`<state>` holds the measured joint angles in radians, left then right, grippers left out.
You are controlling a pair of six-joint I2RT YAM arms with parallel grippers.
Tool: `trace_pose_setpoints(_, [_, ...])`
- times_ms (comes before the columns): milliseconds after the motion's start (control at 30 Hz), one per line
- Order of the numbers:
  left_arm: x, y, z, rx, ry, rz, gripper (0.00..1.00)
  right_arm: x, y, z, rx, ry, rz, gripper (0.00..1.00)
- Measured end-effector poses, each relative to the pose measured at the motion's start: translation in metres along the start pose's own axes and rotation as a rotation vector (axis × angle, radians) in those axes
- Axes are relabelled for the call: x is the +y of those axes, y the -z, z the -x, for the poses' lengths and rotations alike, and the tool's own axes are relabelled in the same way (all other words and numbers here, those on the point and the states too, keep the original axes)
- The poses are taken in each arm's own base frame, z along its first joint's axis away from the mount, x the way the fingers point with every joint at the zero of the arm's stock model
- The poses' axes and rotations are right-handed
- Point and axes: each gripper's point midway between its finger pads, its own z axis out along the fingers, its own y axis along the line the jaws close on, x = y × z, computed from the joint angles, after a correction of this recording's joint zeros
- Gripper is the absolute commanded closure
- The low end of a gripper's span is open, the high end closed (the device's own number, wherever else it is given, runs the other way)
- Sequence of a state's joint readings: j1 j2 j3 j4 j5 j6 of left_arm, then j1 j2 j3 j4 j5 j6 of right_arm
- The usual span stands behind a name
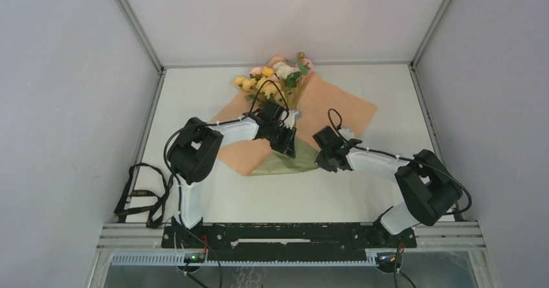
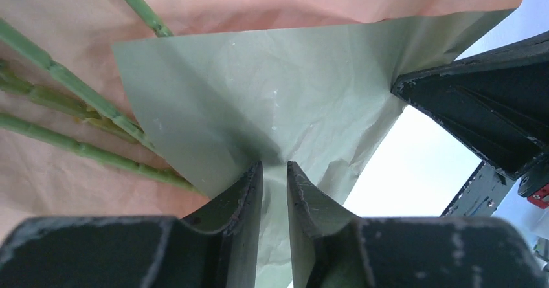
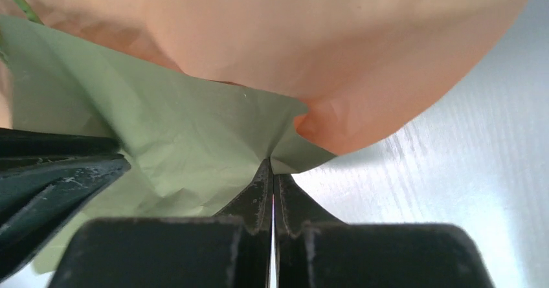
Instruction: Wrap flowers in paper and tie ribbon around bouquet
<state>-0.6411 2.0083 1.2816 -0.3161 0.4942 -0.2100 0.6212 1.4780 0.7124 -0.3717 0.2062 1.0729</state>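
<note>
Pale grey walls close in a white desk [image 1: 259, 197], on which one sheet of the paper [image 1: 336, 107] lies peach side up, one corner pointing towards the arms. That near corner is folded up and over, showing its olive-green side. The flowers [image 1: 272, 81], a single bunch, lie along the sheet with the yellow, pink, white and orange blooms at its far corner and the stems running back under the green flap. The left wrist view shows four green stems [image 2: 84, 152] on the peach surface.

Two tools meet at the folded corner. The left tool [image 1: 285, 144] sits on the flap's left part, its fingers [image 2: 249, 197] slightly open with no paper pinched between them. The right tool [image 1: 322, 157] is just beside it at the flap's right edge, its fingers [image 3: 259, 197] pressed together on the paper's rim, where creases gather.

One black ribbon [image 1: 139, 194] lies looped at the desk's left edge, well apart from both tools.
</note>
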Motion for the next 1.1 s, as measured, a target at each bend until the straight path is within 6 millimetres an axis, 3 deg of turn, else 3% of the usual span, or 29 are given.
trace_pose_setpoints(167, [0.011, 0.005, 0.007, -0.011, -0.006, 0.021, 0.73, 0.016, 0.008, 0.015, -0.108, 0.261, -0.073, 1.00])
trace_pose_setpoints(300, [0.024, 0.007, 0.017, -0.019, 0.025, 0.023, 0.73, 0.039, 0.028, 0.028, -0.222, 0.475, -0.094, 1.00])
trace_pose_setpoints(567, [0.027, 0.007, 0.020, -0.011, 0.048, -0.005, 0.73, 0.057, 0.041, 0.024, -0.365, 0.899, -0.225, 1.00])
trace_pose_setpoints(700, [0.028, 0.007, 0.020, -0.008, 0.049, -0.006, 0.73, 0.069, 0.045, 0.010, -0.430, 1.177, -0.286, 1.00])
trace_pose_setpoints(900, [0.027, 0.009, 0.020, -0.003, 0.049, -0.023, 0.64, 0.102, 0.036, -0.040, -0.493, 1.590, -0.272, 1.00])
trace_pose_setpoints(1100, [0.047, 0.031, 0.020, -0.007, 0.059, -0.017, 0.51, 0.099, 0.014, -0.061, -0.462, 1.776, -0.317, 1.00])
